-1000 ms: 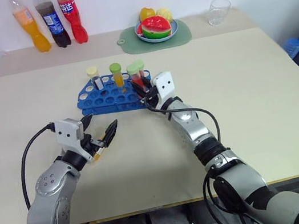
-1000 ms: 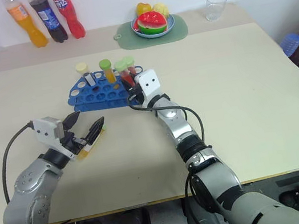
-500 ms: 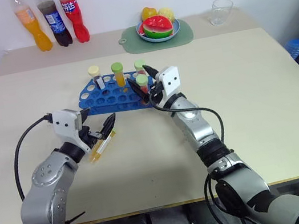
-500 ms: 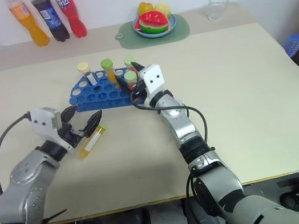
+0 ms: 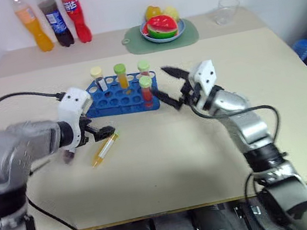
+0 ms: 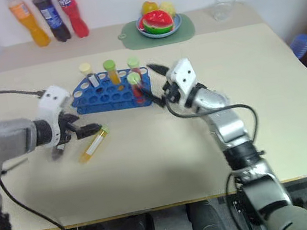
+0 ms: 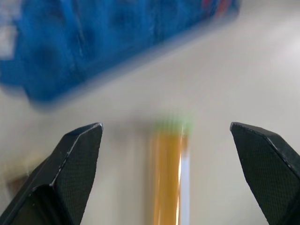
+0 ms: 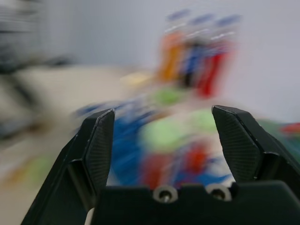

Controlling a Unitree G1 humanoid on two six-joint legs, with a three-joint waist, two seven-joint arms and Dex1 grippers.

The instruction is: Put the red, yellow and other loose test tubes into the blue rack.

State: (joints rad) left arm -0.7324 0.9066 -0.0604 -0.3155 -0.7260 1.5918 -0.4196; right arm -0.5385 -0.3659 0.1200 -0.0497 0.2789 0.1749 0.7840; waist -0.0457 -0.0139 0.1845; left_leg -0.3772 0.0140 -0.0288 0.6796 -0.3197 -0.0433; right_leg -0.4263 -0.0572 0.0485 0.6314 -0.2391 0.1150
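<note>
nearest on the desk [image 5: 151, 169] lies a loose yellow tube [image 5: 104, 149] with a green cap, flat on its side and slanting, cap end pointing toward the rack. the left claw [image 5: 89, 139] hangs just over its cap end, fingers spread wide with nothing between them; in the left wrist view the tube [image 7: 168, 173] sits in the gap between the two black fingers [image 7: 77, 164], touched by neither

a little farther in stands the blue rack [image 5: 118, 97], well inside the desk. four tubes stand upright in it: one with a pale yellow cap [image 5: 97, 77] at the robot's left, an orange-filled one with a green cap [image 5: 120, 76] beside it, a light green cap [image 5: 143, 68] in the back row, and a red tube [image 5: 146, 89] with a green cap at the near right corner

the right claw [image 5: 167, 86] is just to the right of the rack, pointing toward that red tube but apart from it, fingers parted and empty

at the far edge, along the wall, three soft-drink bottles [image 5: 54, 22] stand together, orange, dark and red. further right a plate of fruit [image 5: 161, 28] rests on a green mat [image 5: 159, 41], and a clear glass [image 5: 226, 11] stands near the right corner
</note>
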